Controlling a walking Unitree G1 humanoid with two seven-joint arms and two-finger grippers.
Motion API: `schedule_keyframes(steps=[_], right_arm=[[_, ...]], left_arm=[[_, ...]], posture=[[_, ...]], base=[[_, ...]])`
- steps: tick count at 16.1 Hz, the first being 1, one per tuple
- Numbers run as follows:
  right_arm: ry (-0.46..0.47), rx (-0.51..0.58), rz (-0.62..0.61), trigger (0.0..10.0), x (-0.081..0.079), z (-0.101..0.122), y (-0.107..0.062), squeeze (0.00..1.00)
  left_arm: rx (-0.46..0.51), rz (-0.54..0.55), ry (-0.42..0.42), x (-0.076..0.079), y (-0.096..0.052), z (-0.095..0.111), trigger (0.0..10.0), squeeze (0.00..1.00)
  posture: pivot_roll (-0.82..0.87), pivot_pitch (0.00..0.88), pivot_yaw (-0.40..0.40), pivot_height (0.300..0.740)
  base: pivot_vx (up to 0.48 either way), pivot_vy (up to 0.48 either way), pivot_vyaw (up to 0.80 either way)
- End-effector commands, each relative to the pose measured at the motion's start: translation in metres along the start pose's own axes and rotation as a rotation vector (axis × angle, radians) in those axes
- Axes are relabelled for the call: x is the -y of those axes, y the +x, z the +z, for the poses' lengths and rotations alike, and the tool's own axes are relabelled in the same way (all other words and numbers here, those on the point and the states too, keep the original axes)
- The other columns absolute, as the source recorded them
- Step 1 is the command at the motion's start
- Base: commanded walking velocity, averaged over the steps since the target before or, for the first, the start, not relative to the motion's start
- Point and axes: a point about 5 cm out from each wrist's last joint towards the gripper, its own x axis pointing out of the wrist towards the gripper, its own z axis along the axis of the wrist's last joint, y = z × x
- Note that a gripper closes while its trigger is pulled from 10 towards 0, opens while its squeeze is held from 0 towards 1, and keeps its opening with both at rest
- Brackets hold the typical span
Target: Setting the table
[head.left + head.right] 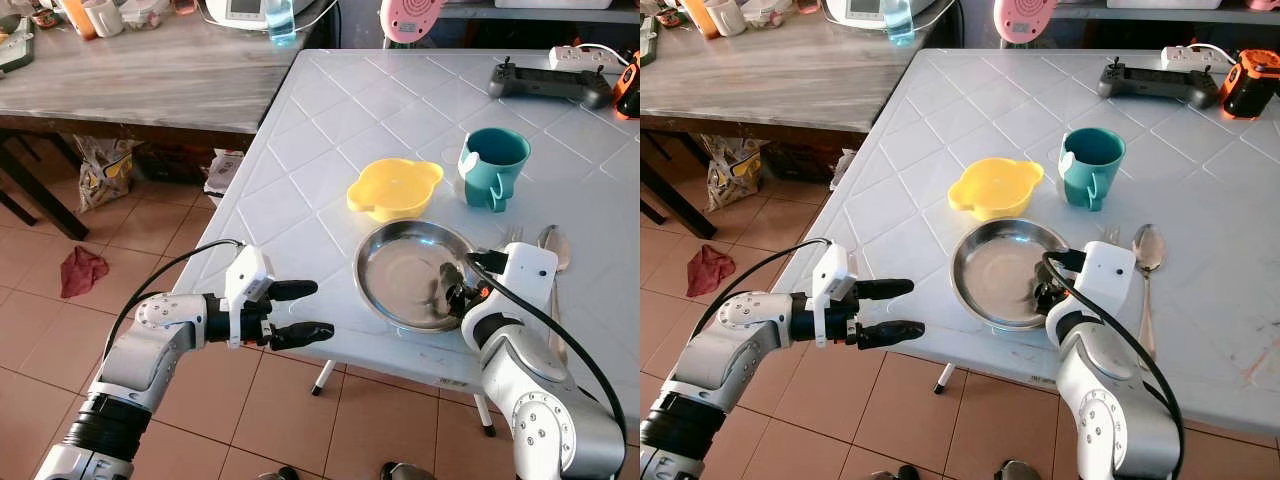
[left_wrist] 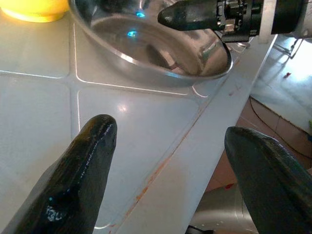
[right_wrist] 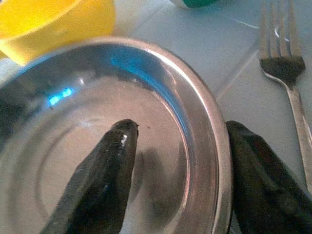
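Steel plate [image 1: 405,270] sits near the front edge of the white tiled surface [image 1: 300,190], just in front of the yellow bowl [image 1: 394,187] and near the teal mug [image 1: 492,166]. The right gripper [image 3: 178,170] straddles the plate's rim on its right side: the right wrist view shows one black finger [image 3: 105,180] inside the dish and the other outside it, the rim between them, though whether they actually pinch the metal cannot be told. In the head views that gripper is mostly hidden behind its own white wrist housing. The left gripper [image 1: 295,312] hovers open off the surface's front-left edge, fingers spread and pointing toward the plate; its wrist view shows the plate's near wall and the right gripper's finger over the dish.

A fork [image 3: 287,73] lies just right of the plate, tines away from the robot, its long axis running front to back; the handle is cut off in the right wrist view. A spoon [image 1: 1148,250] lies beside it (parallel, bowl end farthest from the robot), partly covered by the right arm. A game controller [image 1: 548,82] rests at the far side, and a wooden table [image 1: 150,80] stands to the left.
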Motion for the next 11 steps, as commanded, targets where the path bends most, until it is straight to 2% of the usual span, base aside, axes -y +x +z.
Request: schedule_keyframes(steps=[1, 2, 3, 4, 5, 6, 11], right_arm=[[0.138, -0.049, 0.026, 10.0, -0.017, -0.011, -0.004, 1.00], [0.155, -0.047, 0.035, 10.0, -0.019, -0.010, -0.004, 1.00], [0.162, -0.048, 0.043, 10.0, -0.021, -0.009, -0.004, 0.95], [0.181, -0.052, 0.043, 10.0, -0.022, -0.009, -0.004, 0.31], [0.196, -0.052, 0.052, 10.0, -0.023, -0.009, -0.004, 0.00], [0.231, -0.060, 0.053, 0.0, -0.024, -0.010, -0.004, 0.00], [0.287, -0.080, 0.068, 0.0, -0.028, -0.010, -0.004, 0.00]], left_arm=[[-0.008, -0.006, 0.004, 0.002, -0.002, 0.000, 10.0, 0.00], [-0.006, -0.006, 0.003, 0.002, -0.002, 0.001, 10.0, 0.00], [-0.007, -0.005, 0.001, 0.002, -0.002, 0.001, 10.0, 0.00], [-0.008, -0.008, -0.001, 0.002, -0.002, 0.000, 10.0, 0.00], [-0.011, -0.018, -0.005, 0.006, -0.001, -0.001, 10.0, 0.00], [-0.012, -0.025, -0.006, 0.008, -0.001, -0.002, 10.0, 0.00], [-0.004, -0.014, -0.009, 0.005, 0.000, -0.001, 10.0, 0.00]], posture=[[-0.06, 0.189, 0.108, 0.740], [-0.06, 0.189, 0.108, 0.740], [-0.06, 0.189, 0.110, 0.740], [-0.06, 0.190, 0.112, 0.740], [-0.06, 0.190, 0.112, 0.740], [-0.06, 0.190, 0.112, 0.740], [-0.06, 0.189, 0.111, 0.740]], base=[[0.000, 0.000, 0.00], [0.000, 0.000, 0.00], [0.000, 0.000, 0.00], [0.000, 0.000, 0.00], [0.000, 0.000, 0.00], [0.000, 0.000, 0.00], [0.000, 0.000, 0.00]])
